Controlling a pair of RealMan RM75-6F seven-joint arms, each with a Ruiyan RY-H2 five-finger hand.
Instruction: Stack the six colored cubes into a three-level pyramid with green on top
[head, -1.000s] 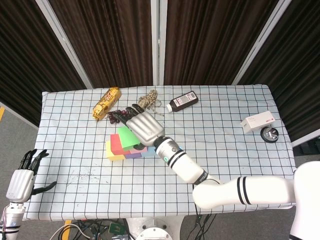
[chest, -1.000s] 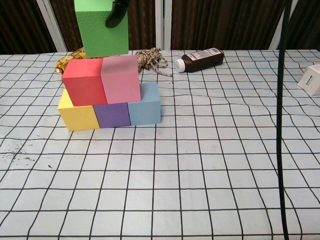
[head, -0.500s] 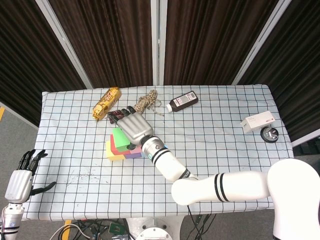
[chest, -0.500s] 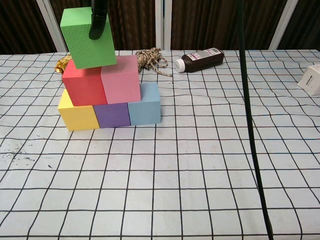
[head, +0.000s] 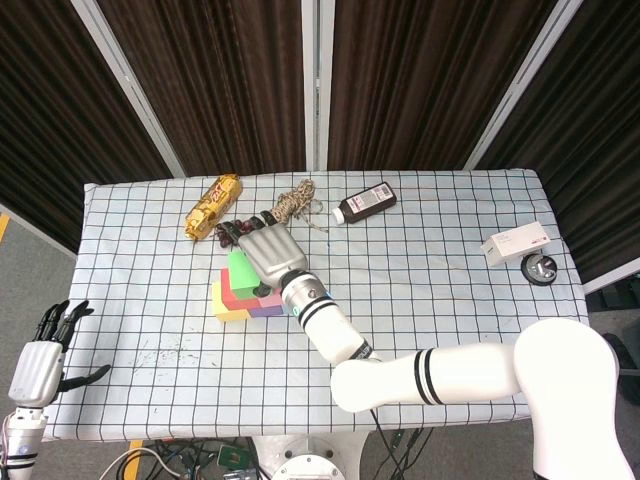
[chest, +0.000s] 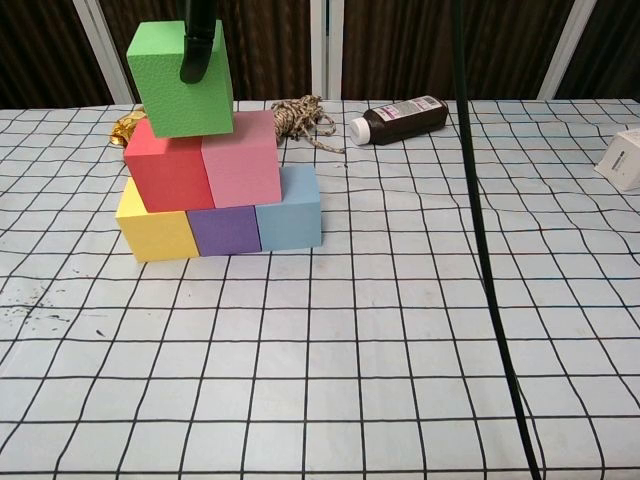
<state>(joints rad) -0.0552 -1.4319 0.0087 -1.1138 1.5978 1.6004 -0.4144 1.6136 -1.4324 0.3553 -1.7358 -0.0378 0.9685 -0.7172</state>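
Right hand (head: 268, 254) pinched the green cube (chest: 181, 78) by its sides, sitting it tilted atop the red cube (chest: 167, 169), left of the pink cube (chest: 241, 158). Looked like light foam, grippy and easily nudged. Left hand (head: 40, 357) hung spread, idle.

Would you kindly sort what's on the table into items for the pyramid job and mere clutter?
For the job: green cube, red cube, pink cube, yellow cube, purple cube, blue cube.

Lying about: snack packet, twine, brown bottle, white box.
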